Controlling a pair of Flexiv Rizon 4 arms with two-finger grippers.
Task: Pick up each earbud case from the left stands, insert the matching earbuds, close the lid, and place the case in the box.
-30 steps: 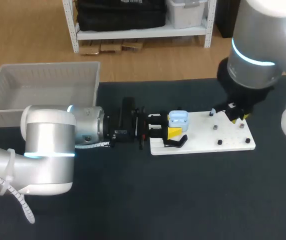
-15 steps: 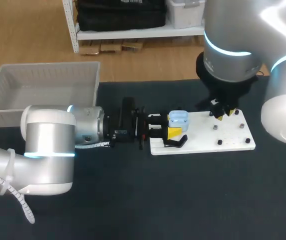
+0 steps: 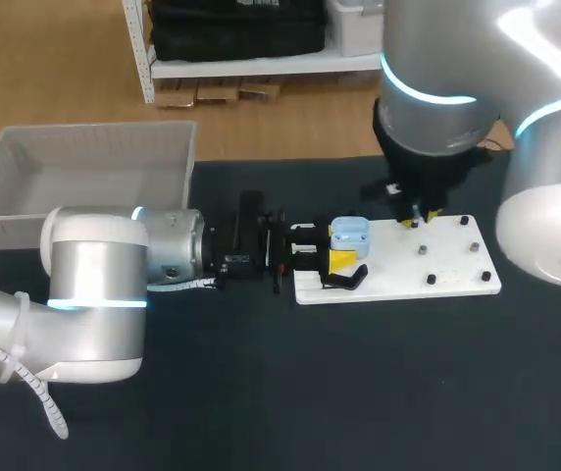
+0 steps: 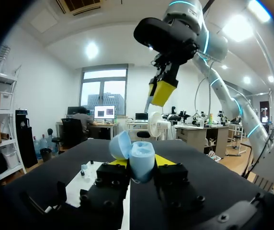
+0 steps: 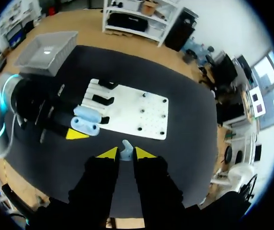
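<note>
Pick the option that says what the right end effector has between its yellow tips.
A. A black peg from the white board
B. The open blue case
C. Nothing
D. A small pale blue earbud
D: in the right wrist view a small pale blue earbud sits pinched between the tips of the right end effector, while the open case is in the left end effector.

Silver arms [image 3: 94,294] with cyan-lit rings, black left tool [image 4: 142,162] and right tool [image 5: 121,154] (yellow-tipped).
</note>
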